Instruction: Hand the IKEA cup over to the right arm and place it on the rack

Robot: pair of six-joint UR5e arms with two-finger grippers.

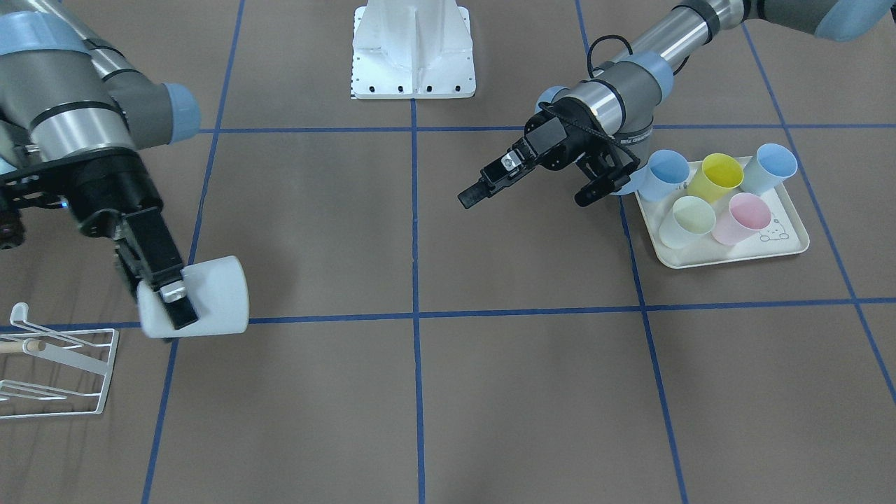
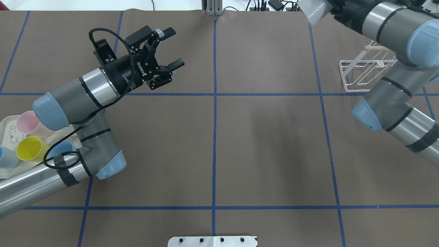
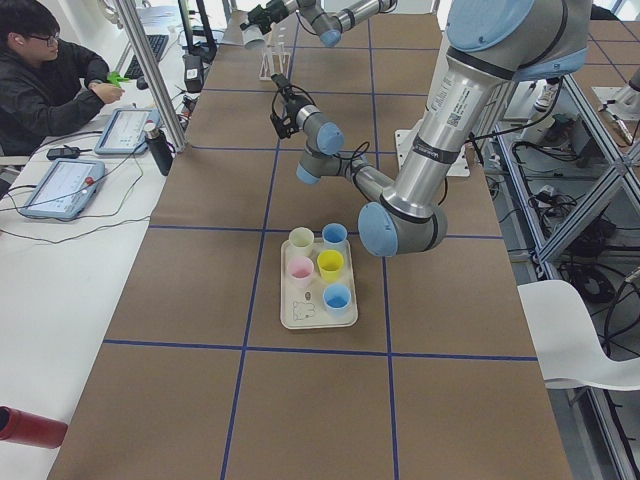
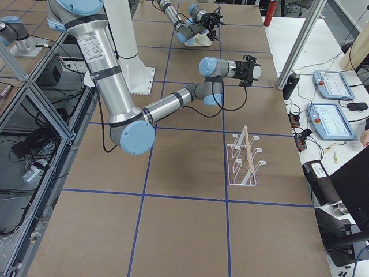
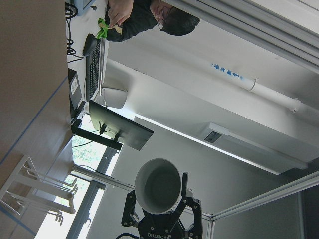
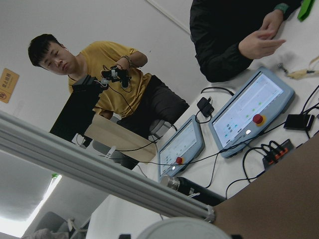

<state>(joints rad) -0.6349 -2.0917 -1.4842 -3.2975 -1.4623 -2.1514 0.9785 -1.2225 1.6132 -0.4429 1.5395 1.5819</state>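
Right gripper [image 1: 166, 306] has the white cup [image 1: 217, 294]! Its fingers are clamped across the cup's wall, with one black finger [image 1: 178, 304] plain to see on the outside. The cup lies on its side in the grip, and in the front-facing view its body sticks out toward 3 o'clock from the gripper, held clear of the table [image 1: 490, 392].

Switch to the left wrist camera and you're looking straight into the cup's open mouth, with the gripper's body at 6 o'clock beneath it.

The rack [image 1: 59, 371] stands on the table at about 8 o'clock from the cup in the front-facing view, near but not touching. From overhead the cup sits right at the top edge, and the rack is down at its 5 o'clock.

Across the table, off at the cup's 2 o'clock and well apart from it, the left gripper [image 1: 526, 198] hangs with its jaws spread wide and nothing between them. Just beside it, at its 3 o'clock, lies the cream tray [image 1: 731, 260], carrying five pastel cups [image 1: 717, 175] mouth-up.
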